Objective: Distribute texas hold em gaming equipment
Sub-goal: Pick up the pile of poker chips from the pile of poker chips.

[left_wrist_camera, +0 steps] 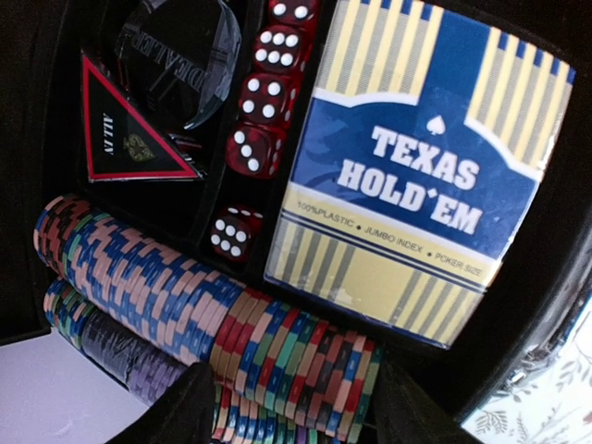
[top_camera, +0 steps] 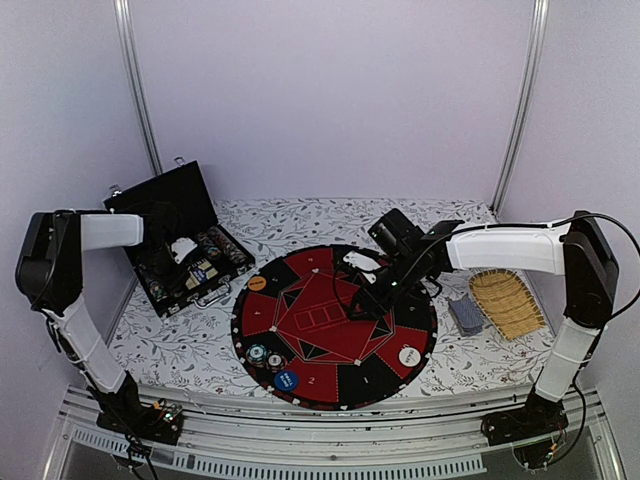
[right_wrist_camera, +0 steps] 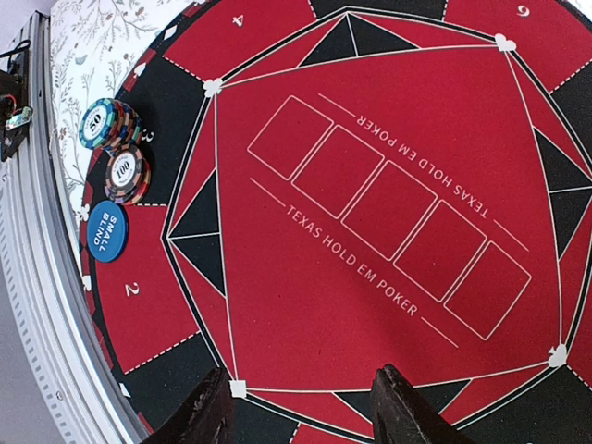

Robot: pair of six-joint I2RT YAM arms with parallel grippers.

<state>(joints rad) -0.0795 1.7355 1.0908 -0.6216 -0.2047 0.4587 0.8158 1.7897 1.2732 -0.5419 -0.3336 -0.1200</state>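
Poker chips (left_wrist_camera: 296, 351) lie in rows inside the open black case (top_camera: 165, 200) at the back left. My left gripper (left_wrist_camera: 296, 398) is down in the case, open, with one finger on each side of a block of chips in the top row. A blue and yellow card box (left_wrist_camera: 416, 166) lies beside the rows. My right gripper (right_wrist_camera: 301, 407) hangs open over the red round poker layout (top_camera: 335, 325) with nothing between its fingers. Two chip stacks (right_wrist_camera: 127, 173) and a blue small-blind button (right_wrist_camera: 107, 230) sit at the layout's near-left rim. A grey-blue card deck (top_camera: 465, 314) lies right of the layout.
Red dice (left_wrist_camera: 268, 92) and a clear dealer disc (left_wrist_camera: 180, 55) fill the case's other slots. An orange button (top_camera: 257, 283) and a white button (top_camera: 409, 355) rest on the layout's rim. A straw slatted mat (top_camera: 507, 303) lies far right. A metal rail (right_wrist_camera: 37, 277) borders the near edge.
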